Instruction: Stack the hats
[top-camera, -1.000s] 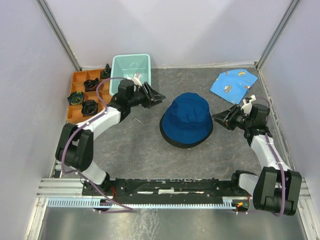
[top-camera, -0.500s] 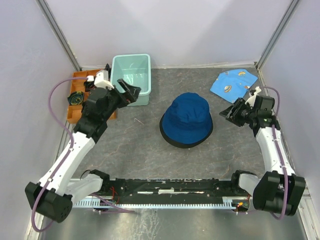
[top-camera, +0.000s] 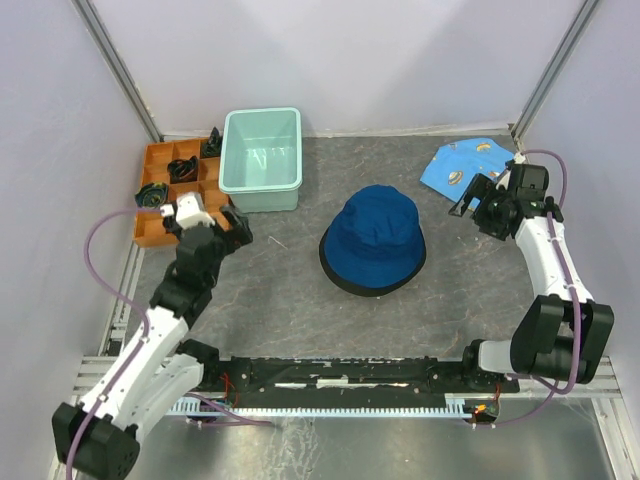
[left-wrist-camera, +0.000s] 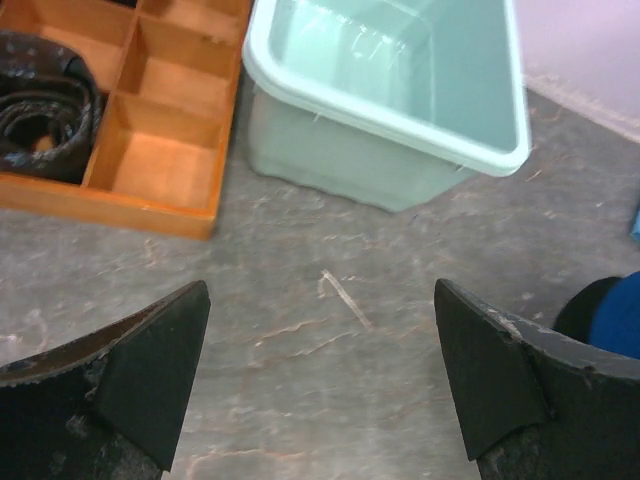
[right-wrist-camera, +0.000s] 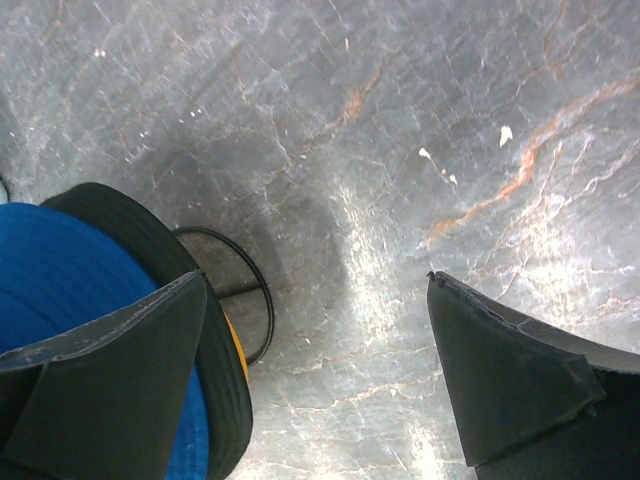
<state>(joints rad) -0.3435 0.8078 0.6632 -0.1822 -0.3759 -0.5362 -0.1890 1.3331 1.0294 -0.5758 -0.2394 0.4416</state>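
Item: stack of hats (top-camera: 373, 240), set at the middle of the grey table (top-camera: 290, 300), crown upward and brims down flat on the surface. A blue hat (top-camera: 375, 228) is placed uppermost; a black brim (top-camera: 345, 280) is seen under it all round, and in the right wrist view a sliver of yellow (right-wrist-camera: 237, 360) is shown at that brim's edge. The number of hats underneath cannot be told. From above the outline is read as nearly round, so no long axis can be made out; the crown is pointed straight up. Left gripper (top-camera: 237, 225): held above the table to the left of the stack and well apart from it, jaws spread wide, nothing between them; in its own view (left-wrist-camera: 320, 290) bare table is framed between the fingers and the hat (left-wrist-camera: 612, 318) is cut off at the right edge. Right gripper (top-camera: 466, 197): held to the right of the stack and slightly farther back, near it but apart, jaws likewise spread wide and empty; in its own view (right-wrist-camera: 316, 278) the hat brim (right-wrist-camera: 140, 230) is partly hidden behind the left finger. Also present: a mint-green tub (top-camera: 262, 113) at the rear left, an orange compartment tray (top-camera: 150, 228) beside it, a printed light-blue cloth (top-camera: 467, 168) at the rear right.
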